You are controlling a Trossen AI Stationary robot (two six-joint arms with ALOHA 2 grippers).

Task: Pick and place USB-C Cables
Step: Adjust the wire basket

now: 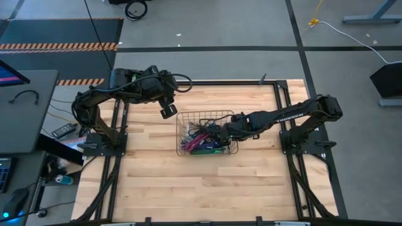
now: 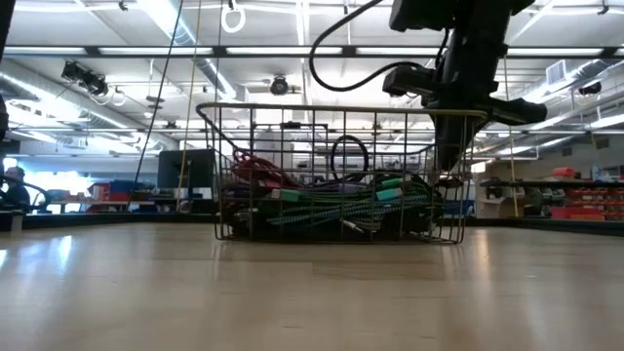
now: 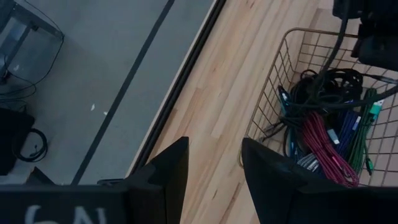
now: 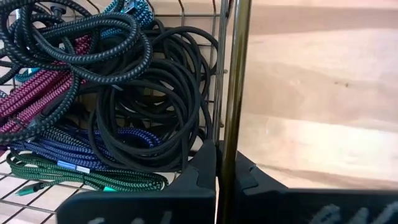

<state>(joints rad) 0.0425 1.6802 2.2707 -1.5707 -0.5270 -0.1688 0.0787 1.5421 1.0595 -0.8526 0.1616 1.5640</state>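
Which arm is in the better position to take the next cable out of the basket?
The right. Its hand is already in the wire basket, shut on the rim wire beside the cables. The left hand hangs open outside the basket.

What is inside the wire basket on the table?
The wire basket holds a heap of USB-C cables: black coils on top, with magenta, blue and green bundles beneath. Whatever lies under the heap is covered. The right gripper is shut on the basket's rim wire.

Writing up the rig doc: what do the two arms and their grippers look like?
Both arms are dark, jointed and slim. The right arm carries pale lettering along its forearm; I can't read it reliably. The left arm has a black cable looping off its wrist. The left gripper has two flat, wedge-shaped black fingers; the right gripper has the same.
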